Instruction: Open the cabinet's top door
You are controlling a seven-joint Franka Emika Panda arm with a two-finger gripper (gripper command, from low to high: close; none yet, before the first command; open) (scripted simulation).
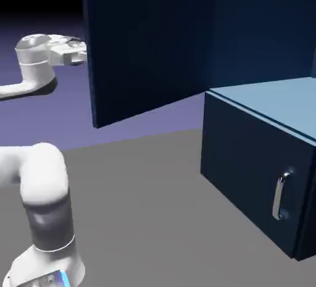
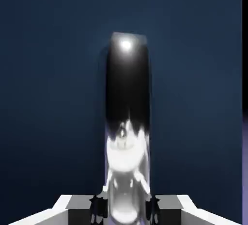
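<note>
The navy cabinet [image 1: 259,174] stands at the right. Its top door [image 1: 148,57] is swung wide open to the left, so the pale blue shelf [image 1: 278,103] shows inside. My gripper [image 1: 83,54] is at the door's far left edge, on the side away from the camera, where the panel hides the fingertips. In the hand view the door's silver handle [image 2: 127,137] runs up the middle between my two fingertips [image 2: 97,207], which press against it. The gripper [image 2: 127,209] is shut on this handle, with navy door panel [image 2: 48,74] filling the background.
The lower door [image 1: 247,168] is closed, its silver handle [image 1: 281,196] near the right. My white arm [image 1: 43,218] rises at the lower left. Grey table [image 1: 142,218] lies between arm and cabinet.
</note>
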